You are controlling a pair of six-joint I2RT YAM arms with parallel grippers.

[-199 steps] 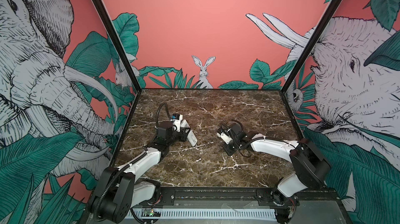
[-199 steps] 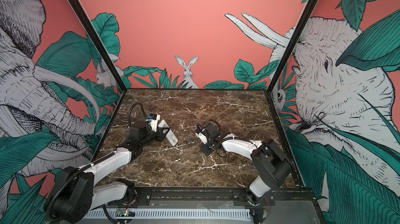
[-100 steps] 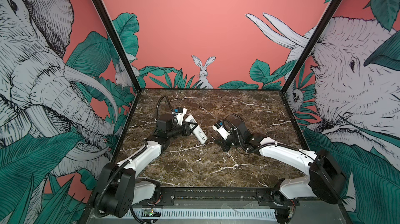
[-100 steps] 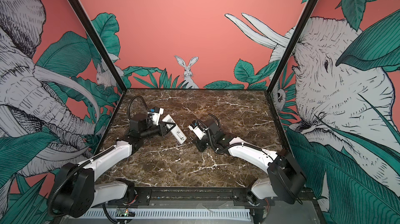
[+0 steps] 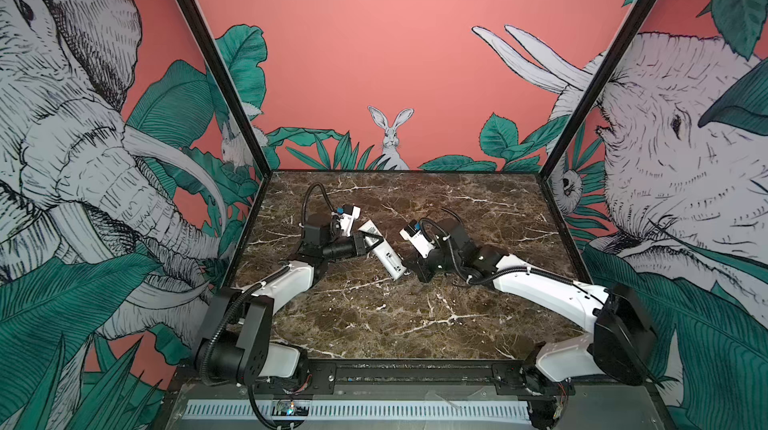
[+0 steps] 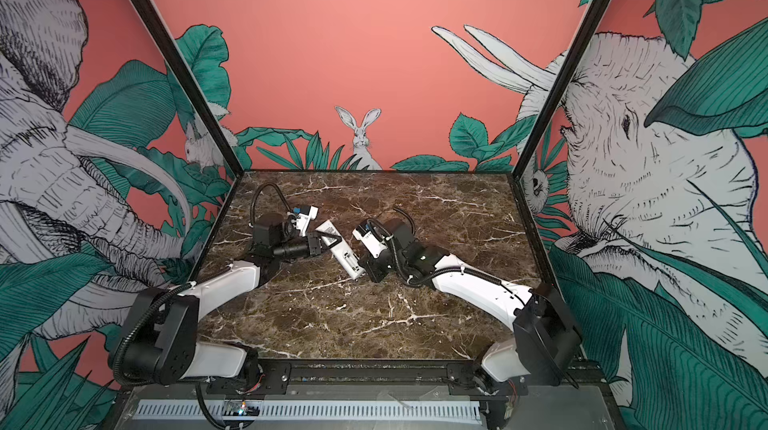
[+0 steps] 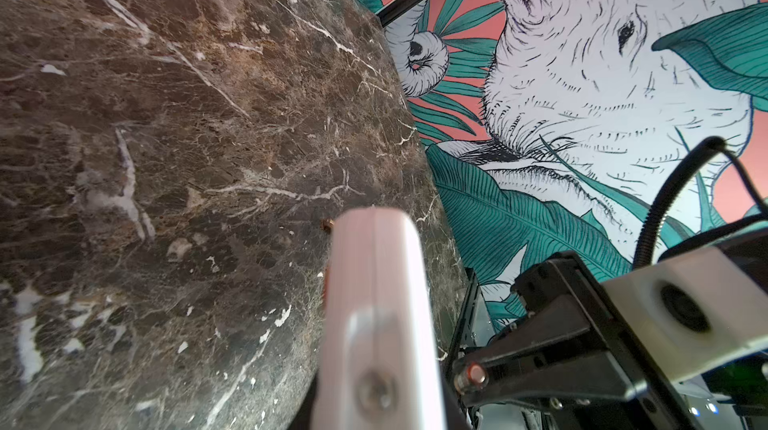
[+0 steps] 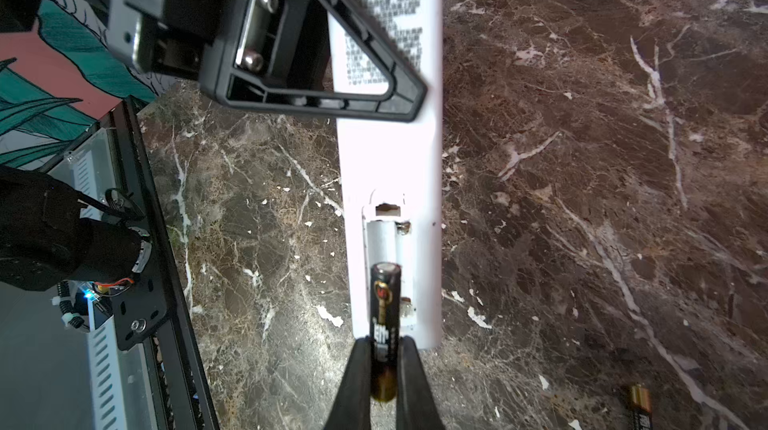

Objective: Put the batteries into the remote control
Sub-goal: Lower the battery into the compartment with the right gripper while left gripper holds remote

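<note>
white plastic remote control (image 8: pixel 390 149): light, stiff, slick; left gripper (image 8: pixel 399 87) clamped mid-body
battery (image 8: pixel 384 324): small, rolls; right gripper (image 8: pixel 384 369) pinching base
spare battery (image 8: pixel 640 405): loose on table (image 8: pixel 582 157)

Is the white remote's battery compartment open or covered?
Open: the white remote control shows bare slots, with the held dark battery poised over one.

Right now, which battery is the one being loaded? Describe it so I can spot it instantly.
Find the white remote control held above the marble table. At its open compartment, the battery sits pinched between the right gripper fingers; the spare battery lies loose on the marble.
</note>
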